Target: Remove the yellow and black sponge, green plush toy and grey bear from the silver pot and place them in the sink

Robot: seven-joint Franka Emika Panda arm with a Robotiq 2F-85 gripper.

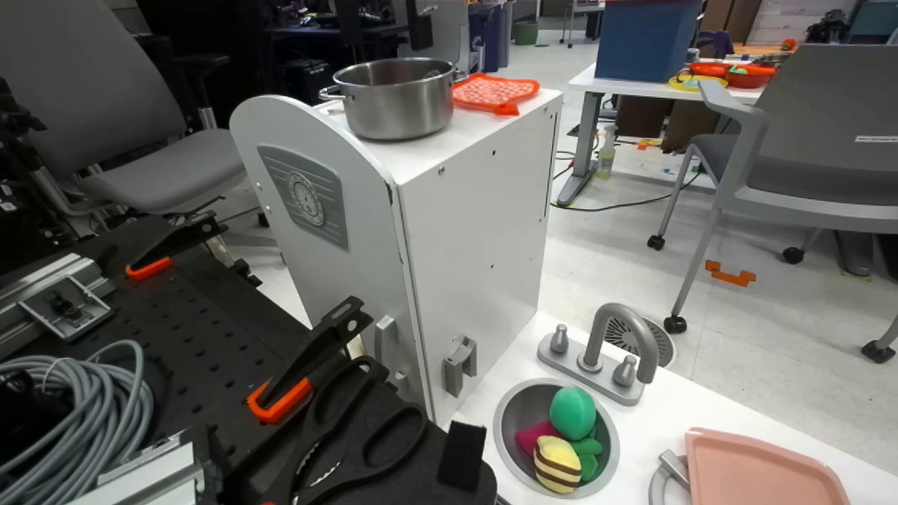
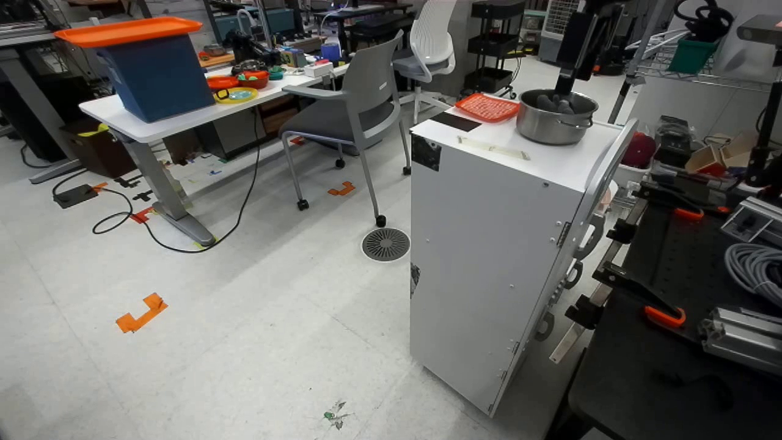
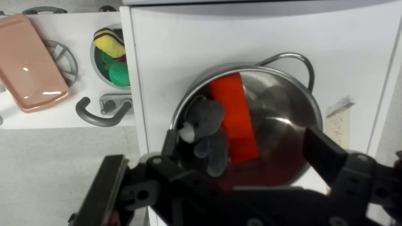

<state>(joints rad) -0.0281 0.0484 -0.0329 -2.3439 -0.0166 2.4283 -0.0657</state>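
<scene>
White cabinet top (image 1: 459, 144) carries the silver pot (image 1: 400, 111); grey bear (image 3: 208, 125) lies inside, next to a red-orange slab (image 3: 236, 125). Gripper (image 3: 240, 135) hangs over the pot, jaws spread wide. Sink (image 1: 520, 415), lower down, holds yellow and black sponge (image 1: 557, 463) plus green plush toy (image 1: 573, 414); faucet (image 1: 624, 333) just beside it.

Pink tray (image 3: 31, 56), orange patterned mat (image 1: 494, 91), coiled grey cable (image 1: 112, 410), blue bin (image 2: 162, 82) under orange lid (image 2: 128, 32)
</scene>
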